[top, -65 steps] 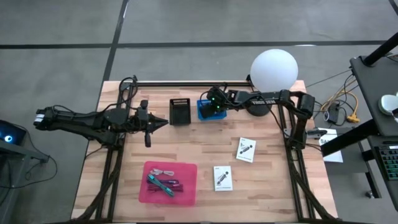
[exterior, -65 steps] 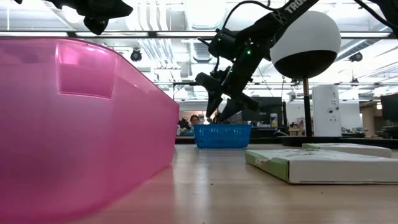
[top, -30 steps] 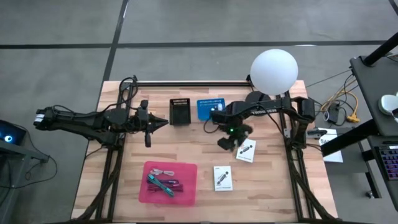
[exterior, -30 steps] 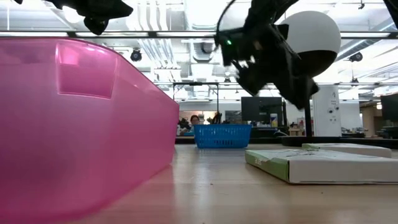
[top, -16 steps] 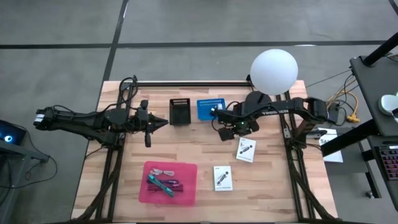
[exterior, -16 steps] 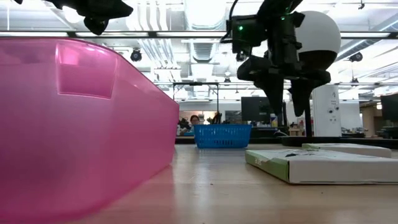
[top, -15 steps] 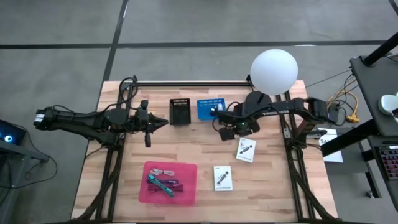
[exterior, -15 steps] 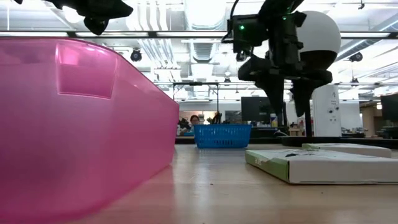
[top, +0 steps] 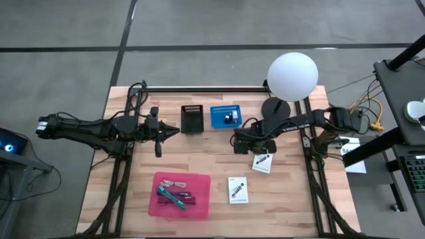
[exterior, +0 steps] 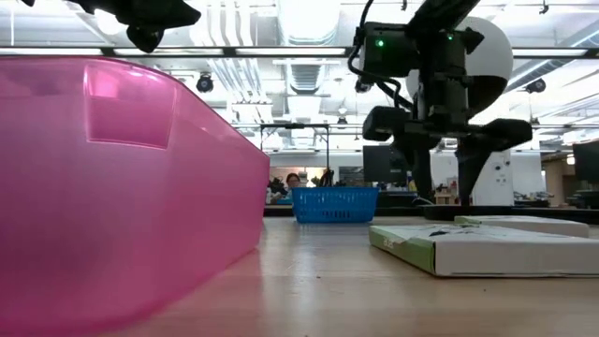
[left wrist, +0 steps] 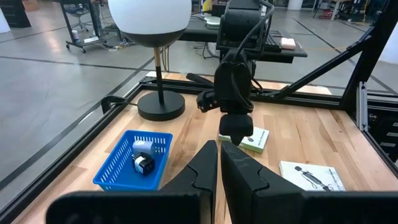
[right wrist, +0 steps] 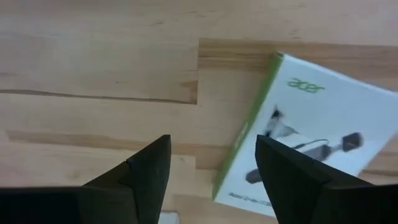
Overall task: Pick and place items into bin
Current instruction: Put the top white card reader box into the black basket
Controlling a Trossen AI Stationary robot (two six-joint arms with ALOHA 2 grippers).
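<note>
My right gripper (top: 253, 143) (exterior: 447, 183) hangs open with its fingers pointing down, just above the far white printed card (top: 263, 160) (right wrist: 311, 155), touching nothing. That card lies flat on the table. A second card (top: 238, 190) lies nearer the near edge. The pink bin (top: 182, 194) (exterior: 112, 187) holds the purple strap, maroon cable and teal pen-like tool (top: 171, 196). A small pale cylinder and a small black-and-white object sit in the blue basket (top: 227, 116) (left wrist: 132, 163). My left gripper (top: 159, 137) (left wrist: 219, 167) is shut and waits above the table's left part.
A black basket (top: 192, 118) stands left of the blue one along the far edge. A lamp with a white globe (top: 292, 76) and a round black foot (left wrist: 161, 106) stands at the far right. Bare wood lies between the bin and the baskets.
My right gripper has swung from a tilt to pointing straight down. It has moved toward the table's near edge and slightly right, over the far card's left end. The cards, baskets and bin have stayed put.
</note>
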